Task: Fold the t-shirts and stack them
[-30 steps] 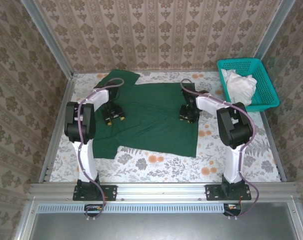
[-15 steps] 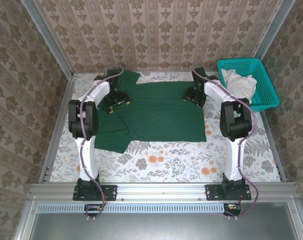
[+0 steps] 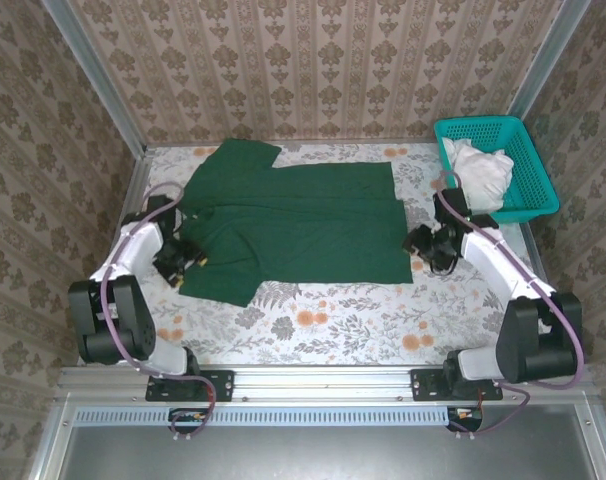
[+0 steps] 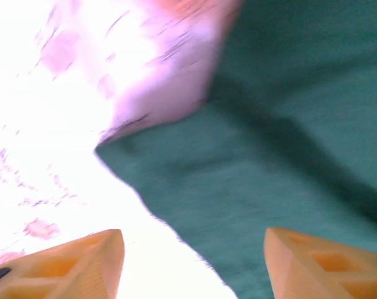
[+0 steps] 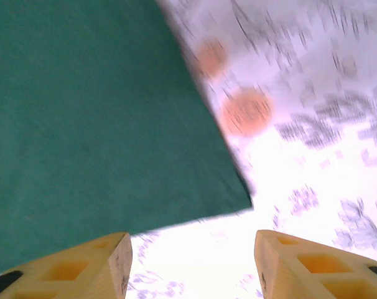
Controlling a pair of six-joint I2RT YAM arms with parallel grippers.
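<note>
— How are my pincers standing?
— Your left pincer point(image 3: 179, 258) is gaping, gripping nothing, over the t-shirt point(image 3: 303, 220) edge. Your right pincer point(image 3: 429, 246) is gaping too and empty, with the shirt's corner lying just ahead on the tabletop point(image 3: 323, 325).
— What's differing?
— Half a second ago both were reaching along the shirt's far edge; now they're sitting at its sides.
— And the views?
— The top camera is showing the basket point(image 3: 539, 205) beyond your right pincer; the wrist cameras are showing the hems close up.
</note>
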